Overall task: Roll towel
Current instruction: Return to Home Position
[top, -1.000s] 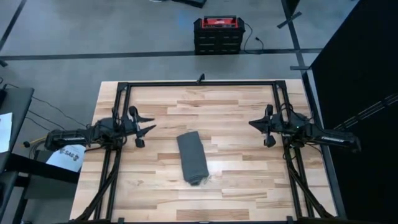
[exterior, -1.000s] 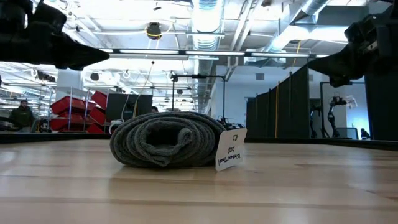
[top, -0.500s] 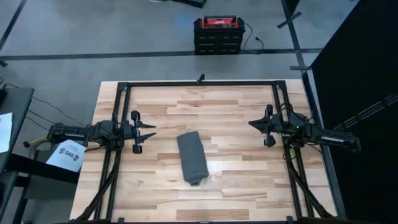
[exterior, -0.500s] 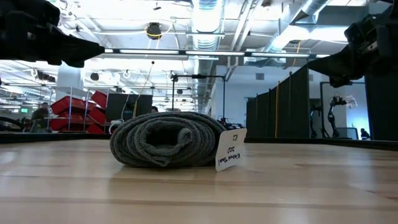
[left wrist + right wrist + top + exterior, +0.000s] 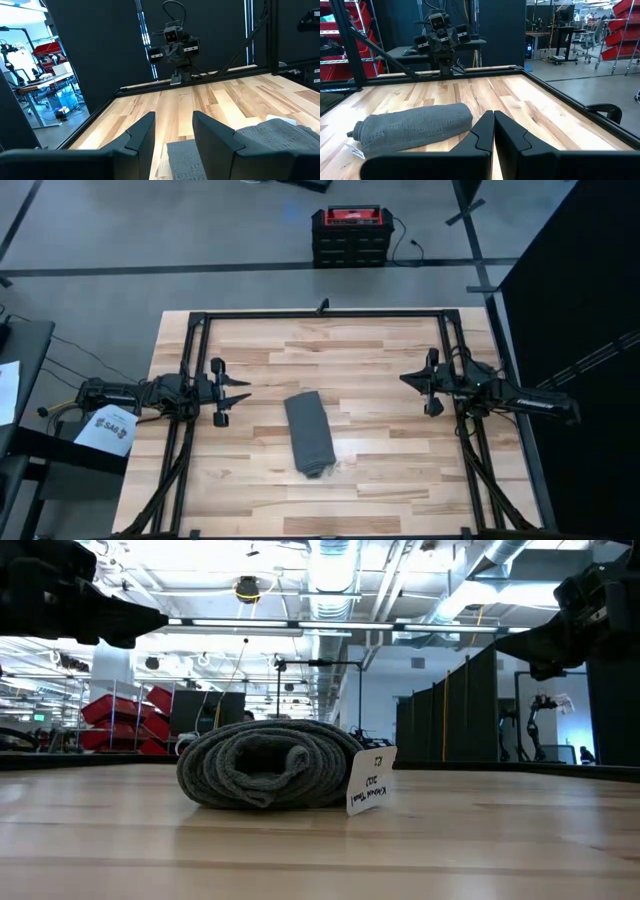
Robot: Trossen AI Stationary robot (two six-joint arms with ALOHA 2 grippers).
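Pale wood planking is forming the desk (image 5: 370,350), which a black frame (image 5: 320,314) is bordering and which is carrying only one task object. The towel (image 5: 309,435) is lying near the middle of the desk as a tight dark grey roll. Its spiral end is facing the low camera, and a white tag (image 5: 370,780) is hanging from that end and touching the wood. The roll is resting on its side under its own weight, with nothing pinning it, so the rolling itself is judged to be complete. The left gripper (image 5: 244,390) is hovering above the desk's left side, well apart from the towel. Its fingers are standing parted with a clear gap between them and are grasping nothing. The right gripper (image 5: 404,378) is hovering above the right side, equally clear of the roll. Its fingers are pressing together and are also holding nothing. Both arms are sitting low and drawn in toward their own bases, a posture that is consistent with parking at rest rather than reaching for the cloth. No container is standing on the desk. A red and black case (image 5: 348,228) is sitting on the floor beyond the far edge; its lid is closed, so its contents cannot be told. Any loose outer edge is likely lying beneath or against the roll, which may be helping it to keep its shape.
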